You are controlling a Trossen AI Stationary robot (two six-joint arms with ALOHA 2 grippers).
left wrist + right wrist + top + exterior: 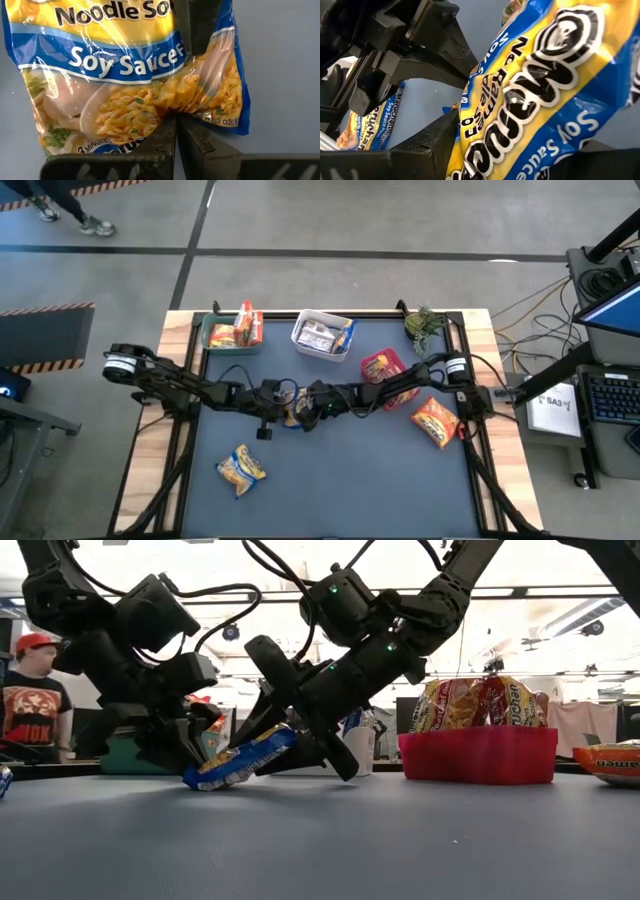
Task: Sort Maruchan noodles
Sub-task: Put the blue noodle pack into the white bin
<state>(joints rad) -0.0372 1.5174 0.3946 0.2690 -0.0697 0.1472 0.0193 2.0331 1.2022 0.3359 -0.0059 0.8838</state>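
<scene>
Low view: blue soy sauce packet (240,758) hung tilted at table centre between both arms; left gripper (195,752) clamped its lower edge; right gripper (310,745) straddled upper end, fingers half-wide, closing unconfirmed.

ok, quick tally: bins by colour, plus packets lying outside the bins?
Green bin: 1
White bin: 1
Red bin: 1
Packets outside bins: 3, at near left, right, middle
Total: 6
</scene>
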